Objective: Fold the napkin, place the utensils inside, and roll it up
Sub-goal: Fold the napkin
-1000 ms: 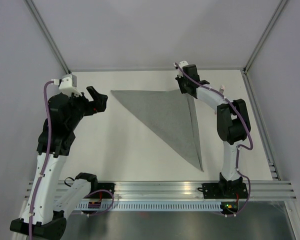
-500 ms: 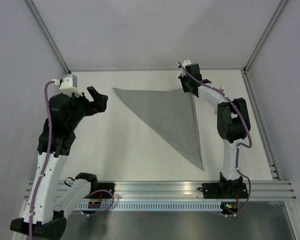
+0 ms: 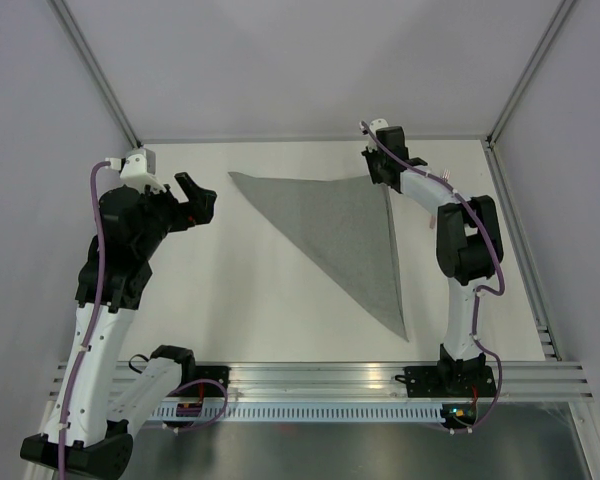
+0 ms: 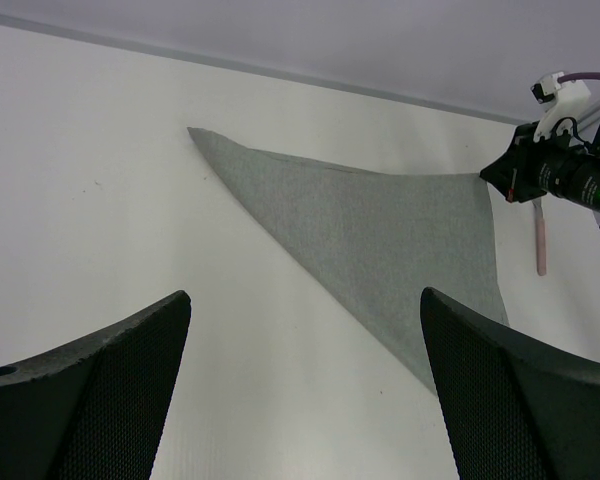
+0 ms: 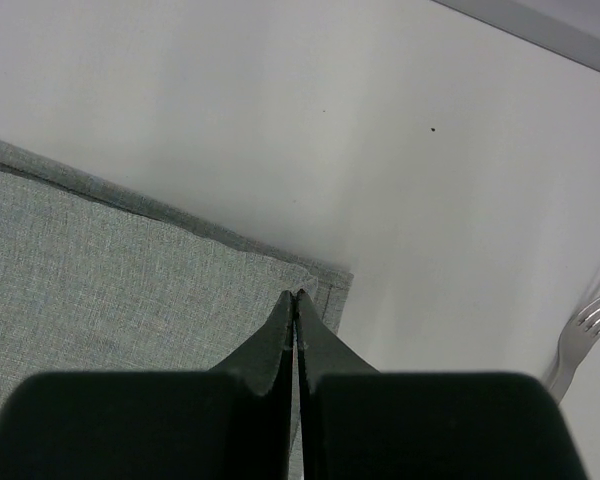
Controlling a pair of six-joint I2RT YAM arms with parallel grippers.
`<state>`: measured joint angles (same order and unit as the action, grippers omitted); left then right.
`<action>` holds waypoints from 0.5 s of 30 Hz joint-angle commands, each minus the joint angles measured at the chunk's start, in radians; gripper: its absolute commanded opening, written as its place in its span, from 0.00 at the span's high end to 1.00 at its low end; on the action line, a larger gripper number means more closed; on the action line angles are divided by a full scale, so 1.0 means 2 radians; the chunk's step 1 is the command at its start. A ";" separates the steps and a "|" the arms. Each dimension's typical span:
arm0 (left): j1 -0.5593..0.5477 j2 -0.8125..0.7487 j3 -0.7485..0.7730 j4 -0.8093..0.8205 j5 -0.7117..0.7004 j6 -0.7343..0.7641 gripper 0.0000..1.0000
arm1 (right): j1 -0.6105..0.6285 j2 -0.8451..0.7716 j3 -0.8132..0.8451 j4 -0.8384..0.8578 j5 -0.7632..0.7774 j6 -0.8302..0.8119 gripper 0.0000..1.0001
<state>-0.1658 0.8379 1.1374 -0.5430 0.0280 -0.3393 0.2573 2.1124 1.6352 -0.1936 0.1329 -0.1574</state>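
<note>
The napkin [image 3: 345, 225] was seen folded into a triangle and laid flat on the white table [image 3: 250, 300], from the centre to the upper right of the overhead view. Its upper right corner was pinched by the right gripper [image 5: 296, 298], whose jaws were pressed together (a fork [image 5: 578, 345] was glimpsed nearby, at the right edge of the wrist view). The left gripper [image 3: 198, 197] was held at the upper left, apart from the napkin, with its jaws spread wide.

A white table [image 3: 250, 310] sits between pale grey walls [image 3: 310, 60], a slotted aluminium rail [image 3: 320, 378] along its near edge.
</note>
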 commanded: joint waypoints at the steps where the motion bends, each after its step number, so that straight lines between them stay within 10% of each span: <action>1: -0.002 0.001 -0.003 0.016 0.004 0.023 0.00 | -0.007 -0.007 0.009 0.015 0.006 0.004 0.99; 15: -0.002 0.001 -0.004 0.015 0.003 0.025 0.00 | -0.016 -0.025 -0.011 0.031 -0.007 0.010 1.00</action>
<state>-0.1658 0.8391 1.1282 -0.5430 0.0280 -0.3393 0.2352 2.1120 1.6257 -0.1696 0.1284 -0.1528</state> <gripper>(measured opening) 0.994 0.010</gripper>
